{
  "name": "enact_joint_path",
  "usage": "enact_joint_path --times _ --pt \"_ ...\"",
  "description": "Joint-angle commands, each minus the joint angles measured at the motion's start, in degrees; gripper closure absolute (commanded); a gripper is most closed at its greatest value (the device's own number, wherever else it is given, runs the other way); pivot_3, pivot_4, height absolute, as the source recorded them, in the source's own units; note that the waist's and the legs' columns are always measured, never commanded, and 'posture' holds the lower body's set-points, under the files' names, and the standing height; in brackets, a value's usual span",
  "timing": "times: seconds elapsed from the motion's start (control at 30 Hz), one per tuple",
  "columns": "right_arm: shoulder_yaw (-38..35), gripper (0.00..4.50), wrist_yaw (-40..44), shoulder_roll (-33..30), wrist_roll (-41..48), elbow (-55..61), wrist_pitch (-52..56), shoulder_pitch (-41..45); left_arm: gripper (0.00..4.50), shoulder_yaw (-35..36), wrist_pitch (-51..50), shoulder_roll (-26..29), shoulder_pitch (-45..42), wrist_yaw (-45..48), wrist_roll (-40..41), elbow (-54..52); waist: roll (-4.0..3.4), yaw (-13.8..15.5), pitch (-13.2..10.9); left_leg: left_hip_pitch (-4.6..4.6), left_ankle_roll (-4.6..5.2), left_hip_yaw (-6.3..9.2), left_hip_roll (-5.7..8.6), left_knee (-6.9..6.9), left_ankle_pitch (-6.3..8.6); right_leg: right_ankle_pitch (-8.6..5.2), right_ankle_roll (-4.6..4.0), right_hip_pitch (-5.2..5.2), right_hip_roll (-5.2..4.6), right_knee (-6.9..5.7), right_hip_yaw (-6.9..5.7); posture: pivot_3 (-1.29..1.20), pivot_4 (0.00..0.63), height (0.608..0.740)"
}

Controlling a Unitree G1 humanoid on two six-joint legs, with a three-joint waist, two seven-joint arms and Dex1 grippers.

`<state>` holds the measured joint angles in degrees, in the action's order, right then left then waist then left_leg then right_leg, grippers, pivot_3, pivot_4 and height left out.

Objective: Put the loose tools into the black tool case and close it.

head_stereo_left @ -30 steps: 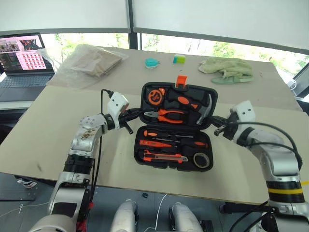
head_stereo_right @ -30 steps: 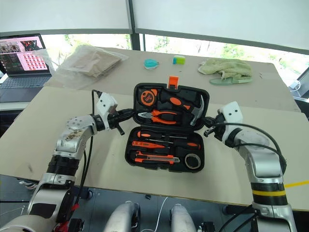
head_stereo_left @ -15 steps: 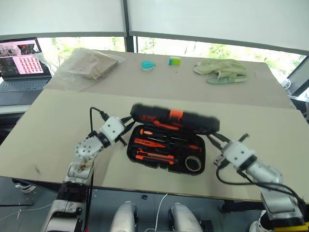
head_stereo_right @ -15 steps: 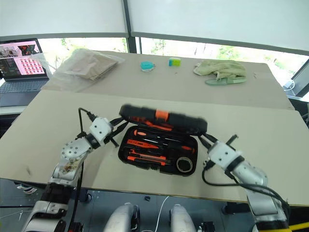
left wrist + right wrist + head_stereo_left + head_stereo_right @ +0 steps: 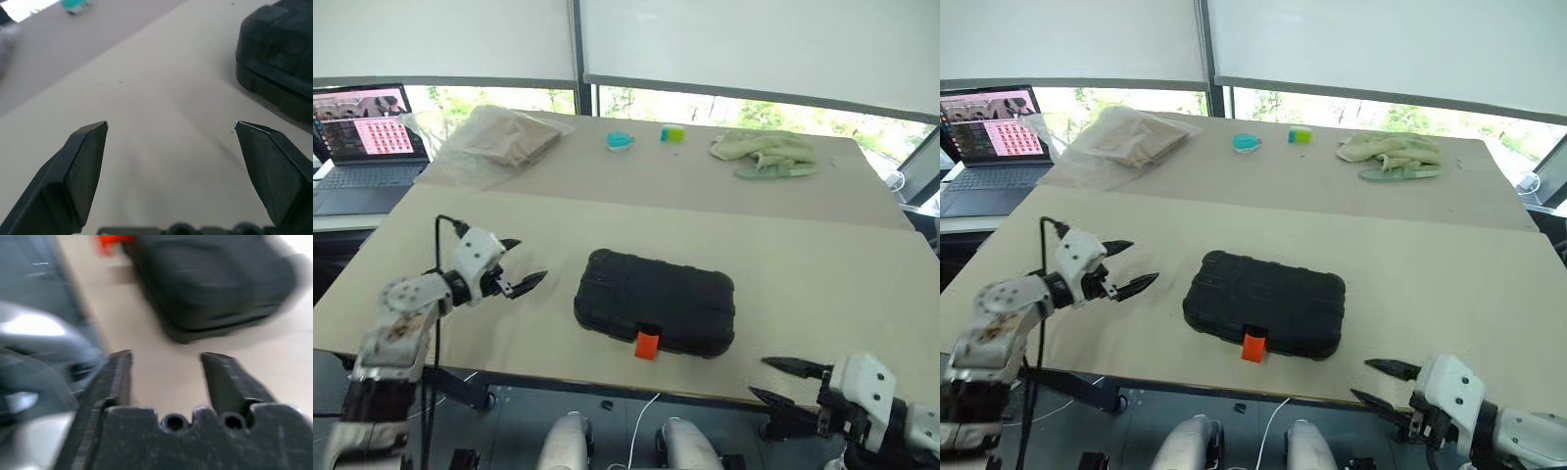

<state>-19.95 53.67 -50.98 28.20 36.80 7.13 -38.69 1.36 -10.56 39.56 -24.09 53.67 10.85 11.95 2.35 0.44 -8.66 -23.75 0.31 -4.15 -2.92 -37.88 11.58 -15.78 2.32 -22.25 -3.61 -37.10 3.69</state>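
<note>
Black textured plastic tool case (image 5: 655, 303) with rounded corners lies shut and flat on the beige tabletop (image 5: 822, 264), near the front edge and about midway between the two arms. Its small orange latch (image 5: 648, 344) sticks out from the near side, toward the table edge.

To the case's left, the left gripper (image 5: 523, 275) hovers over the table with its two black fingers spread wide and nothing between them; it points toward the case but is apart from it. The right gripper (image 5: 782, 382) is low at the table's front edge, to the right of the case and well apart from it, its fingers parted and empty.

Far back on the table lie a crumpled clear plastic bag (image 5: 496, 137), a pale green cloth (image 5: 766, 152) and a small teal object (image 5: 620, 141). An open laptop (image 5: 357, 137) stands at the far left.
</note>
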Motion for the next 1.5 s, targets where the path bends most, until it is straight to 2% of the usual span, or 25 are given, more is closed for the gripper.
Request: enact_joint_path --times 0.03,0.07,0.1,0.13,0.23,0.33,0.43,0.6,0.67,0.83,0.93,1.07,1.23,1.37,1.5 --pt "5.0 3.46 3.2 -0.7 -0.9 -1.0 0.8 4.1 0.99 -7.0 9.0 -3.3 -12.7 4.5 -6.1 15.3 0.24 0.3 0.0 -0.02 0.02 -0.13 0.09 0.00 -0.01 0.01 0.02 0.01 0.03 0.04 -0.02 0.00 0.150 0.740" --pt "6.7 3.87 3.5 -0.7 -1.5 -1.8 1.0 5.8 1.47 -8.5 11.6 -4.8 -16.1 4.9 -7.5 20.2 0.28 0.3 0.1 -0.10 0.12 -0.24 0.07 0.00 -0.08 0.04 0.03 -0.02 0.07 0.07 -0.03 0.00 0.150 0.740" --pt "8.8 4.12 3.7 -0.5 -2.8 -2.9 0.8 7.9 1.74 -10.0 15.4 -6.3 -19.7 5.1 -9.4 25.4 0.31 0.3 0.1 -0.21 0.44 -0.31 0.08 -0.01 -0.26 0.34 -0.02 0.10 0.07 0.08 0.04 0.00 0.150 0.740" --pt "10.7 4.50 3.7 -0.2 -3.9 -4.0 0.7 9.9 2.25 -11.2 19.0 -7.7 -22.6 5.3 -10.9 29.8 0.30 0.2 0.1 -0.37 0.50 -0.31 0.11 -0.01 -0.29 0.50 0.06 -0.02 0.07 0.08 0.04 0.00 0.150 0.740" --pt "15.6 4.50 3.1 1.2 -6.4 -6.7 1.8 15.9 3.29 -14.7 24.5 -10.7 -28.0 9.3 -13.6 38.5 0.32 -0.3 0.1 -0.70 0.52 -0.33 0.09 -0.01 -0.21 0.52 0.15 -0.34 0.14 0.15 0.10 0.00 0.150 0.740" --pt "19.9 4.50 2.3 2.5 -8.4 -8.2 3.6 21.6 4.38 -16.6 27.8 -13.5 -31.2 11.9 -15.3 42.8 0.29 -0.4 0.1 -1.09 0.44 -0.27 0.09 0.01 -0.14 0.51 0.14 -0.76 0.24 0.08 0.10 0.00 0.150 0.740" --pt "21.9 4.50 -1.8 4.4 -12.2 -10.7 5.8 27.3 4.45 -16.9 29.9 -14.4 -31.7 17.1 -14.5 42.4 0.29 -0.4 0.1 -1.34 0.43 -0.24 0.09 -0.02 -0.15 0.51 0.14 -0.99 0.27 -0.01 0.09 0.00 0.150 0.740" --pt "17.4 4.50 -7.0 7.3 -11.9 -16.8 10.0 35.4 4.45 -17.1 24.0 -11.5 -28.0 32.0 -9.9 32.0 0.26 -0.5 0.1 -1.41 0.44 -0.28 0.13 -0.11 -0.16 0.55 0.20 -1.00 0.19 -0.01 0.08 0.00 0.150 0.740" --pt "15.5 4.50 -8.2 7.2 -11.7 -19.2 11.2 37.5 4.45 -17.2 21.4 -9.9 -25.7 35.2 -8.6 26.8 0.21 -0.5 0.1 -1.41 0.44 -0.28 0.10 -0.13 -0.16 0.56 0.21 -1.00 0.20 -0.01 0.07 0.00 0.150 0.740" --pt "11.9 4.50 -4.2 4.0 -8.9 -18.2 13.3 36.6 4.45 -14.6 16.8 -8.8 -25.1 32.4 -7.7 22.1 0.11 -0.1 0.0 -1.41 0.44 -0.20 0.08 -0.13 -0.16 0.55 0.20 -0.99 0.23 -0.04 0.01 0.00 0.150 0.740" --pt "9.7 4.50 -0.7 1.5 -5.9 -14.6 15.1 34.1 4.45 -12.6 9.2 -9.3 -29.1 31.9 -4.9 21.2 0.12 0.3 0.0 -1.43 0.45 -0.17 0.09 -0.17 -0.16 0.55 0.21 -0.98 0.22 -0.06 -0.01 0.00 0.150 0.740" --pt "8.0 4.50 1.9 -1.5 -3.3 -10.4 18.3 32.1 4.45 -13.7 -3.3 -10.6 -32.1 36.1 0.0 12.1 0.11 0.2 0.0 -1.52 0.47 -0.08 0.09 -0.37 -0.15 0.55 0.24 -0.94 0.22 -0.07 -0.06 0.00 0.150 0.740" --pt "9.2 4.50 3.2 -3.8 -2.9 -6.8 20.6 31.0 4.45 -21.0 0.8 -13.0 -28.4 35.9 -4.5 6.2 -0.06 0.1 0.1 -1.46 0.49 -0.04 0.10 -0.38 -0.14 0.54 0.26 -0.88 0.23 -0.07 -0.06 0.00 0.150 0.740" --pt "12.9 4.50 1.6 -3.1 -3.7 -4.6 24.0 32.6 4.45 -27.0 12.0 -15.4 -26.9 30.6 -12.6 12.7 -0.02 -0.1 0.1 -1.43 0.48 -0.01 0.10 -0.40 -0.14 0.55 0.24 -0.89 0.28 -0.09 -0.01 0.00 0.150 0.740" --pt "16.6 4.50 -0.1 -2.0 -4.8 -3.5 25.8 34.0 4.45 -27.7 14.4 -16.1 -26.8 29.9 -13.2 15.1 -0.13 0.0 0.2 -1.36 0.48 0.05 0.13 -0.47 -0.15 0.56 0.24 -0.76 0.27 -0.09 0.00 0.00 0.150 0.740"
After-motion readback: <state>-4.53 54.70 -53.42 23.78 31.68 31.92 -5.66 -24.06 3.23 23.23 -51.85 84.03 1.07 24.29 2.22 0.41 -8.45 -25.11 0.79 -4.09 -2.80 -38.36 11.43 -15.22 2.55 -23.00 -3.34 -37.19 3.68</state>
